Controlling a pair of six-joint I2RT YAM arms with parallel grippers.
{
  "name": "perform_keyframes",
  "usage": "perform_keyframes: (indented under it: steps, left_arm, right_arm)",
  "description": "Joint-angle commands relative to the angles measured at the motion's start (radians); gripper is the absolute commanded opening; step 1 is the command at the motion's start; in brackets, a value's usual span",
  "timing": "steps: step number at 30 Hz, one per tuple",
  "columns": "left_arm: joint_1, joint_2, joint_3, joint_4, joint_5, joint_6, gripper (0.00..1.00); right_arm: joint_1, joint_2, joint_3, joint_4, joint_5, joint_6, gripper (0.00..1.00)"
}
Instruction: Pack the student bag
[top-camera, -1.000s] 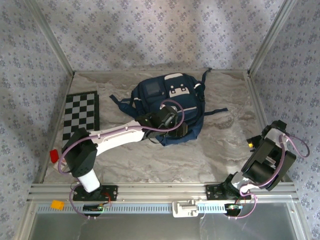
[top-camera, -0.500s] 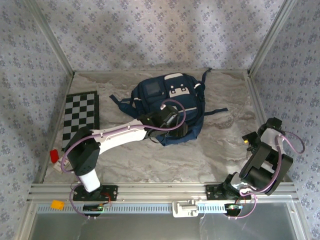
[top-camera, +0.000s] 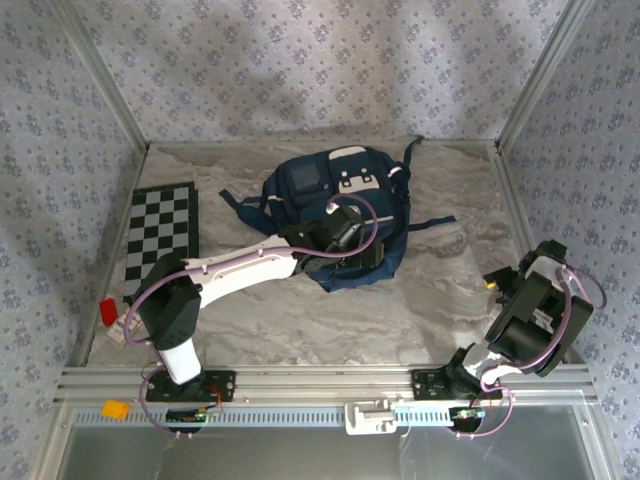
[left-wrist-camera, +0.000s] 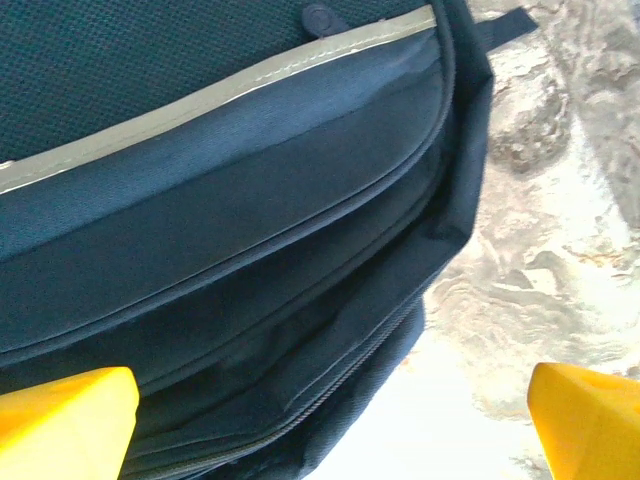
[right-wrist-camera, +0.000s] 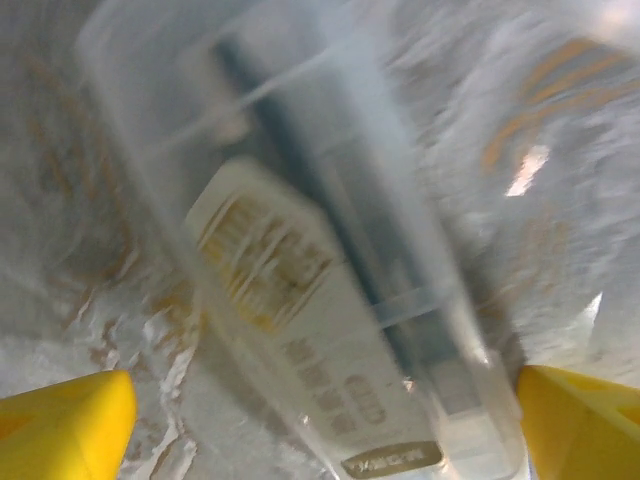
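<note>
Two arms stand at the near edge of a marbled table (top-camera: 300, 320). At far left lies a checkered board (top-camera: 162, 235), with a small red item (top-camera: 107, 311) just off its near corner. The left arm (top-camera: 240, 268) reaches from its base to the student bag (top-camera: 335, 190), which lies flat in the middle of the table's far half. The bag's front with the white flap faces up, and dark straps trail to either side. The left gripper (top-camera: 358, 258) hangs over the bag's near edge. In the left wrist view its yellow fingertips (left-wrist-camera: 65, 420) stand wide apart with nothing between them, above navy fabric, a pale stripe and zipper seams, with bare table at right. Well apart, at the right edge, the right gripper (top-camera: 500, 285) points down at the table. Its wrist view shows the jaws spread wide over a clear plastic case (right-wrist-camera: 300, 250) bearing a printed label. That view is blurred, and I cannot tell whether the fingers touch the case.
</note>
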Motion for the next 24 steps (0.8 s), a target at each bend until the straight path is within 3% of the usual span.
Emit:
perform_keyframes:
  steps: [1,6,15,24]
  left_arm:
    - [0.003,-0.018,0.031,-0.061,-0.066,0.04,1.0]
    - [0.026,-0.037,0.026,-0.071,-0.083,0.079,1.0]
    - [0.051,-0.04,-0.002,-0.058,-0.049,0.062,1.0]
    - [0.063,-0.058,-0.018,-0.052,-0.04,0.087,1.0]
  right_arm:
    - [0.053,0.019,0.012,-0.005,-0.05,-0.009,0.93]
    - [0.063,0.062,0.052,-0.036,-0.038,-0.04,0.86]
    - [0.106,0.1,0.094,-0.077,0.09,-0.043,0.72]
    - [0.134,0.097,0.104,-0.072,0.085,-0.048,0.55]
